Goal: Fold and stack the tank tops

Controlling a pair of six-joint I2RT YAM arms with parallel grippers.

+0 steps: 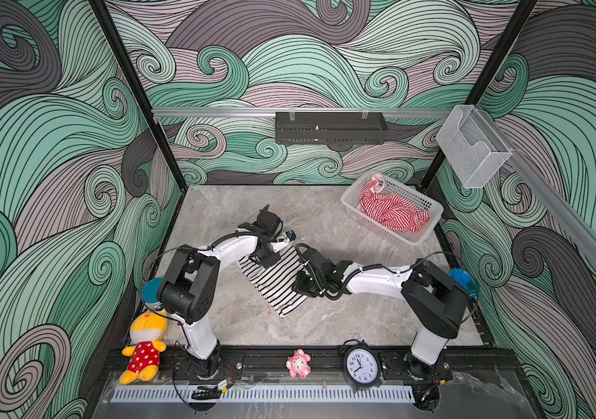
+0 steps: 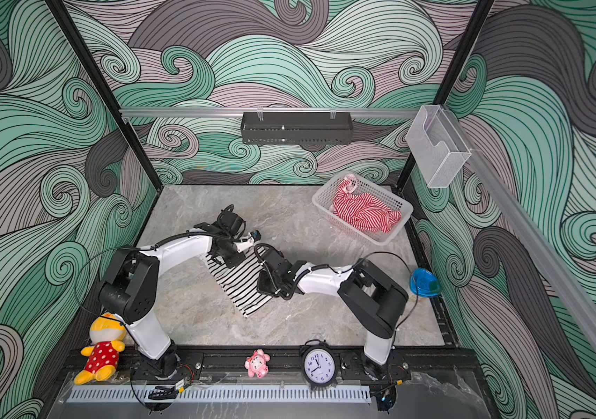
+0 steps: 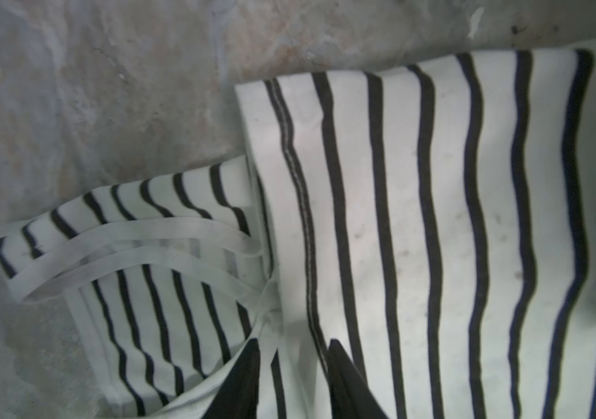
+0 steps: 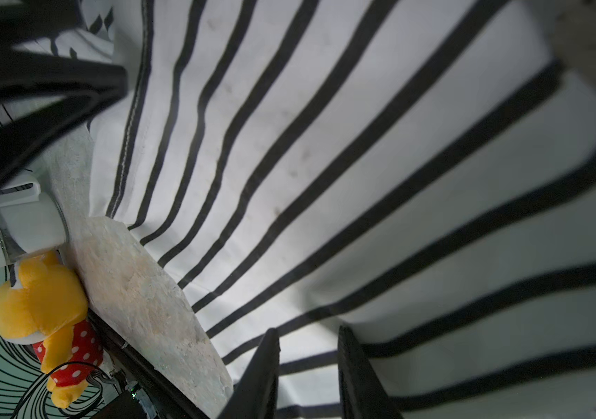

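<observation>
The black-and-white tank top (image 1: 276,284) (image 2: 243,288) lies folded into a long strip on the marble table, mid-scene in both top views. My left gripper (image 3: 291,342) is at its far end, by the white-trimmed neckline (image 3: 136,232). Its jaws stand partly apart with cloth lying flat under them. My right gripper (image 4: 307,328) is over the strip's right edge, also open, and the stripes run unbroken behind its fingers. The red-and-white tank top (image 1: 392,212) (image 2: 365,212) lies crumpled in a white basket (image 1: 372,225) at the back right.
A yellow plush toy in a red polka-dot dress (image 1: 144,344) (image 4: 42,308) and a white-and-teal cup (image 1: 151,290) sit at the front left. A pink toy (image 1: 298,362) and a black clock (image 1: 360,366) stand on the front rail. A blue object (image 1: 463,281) lies at the right edge.
</observation>
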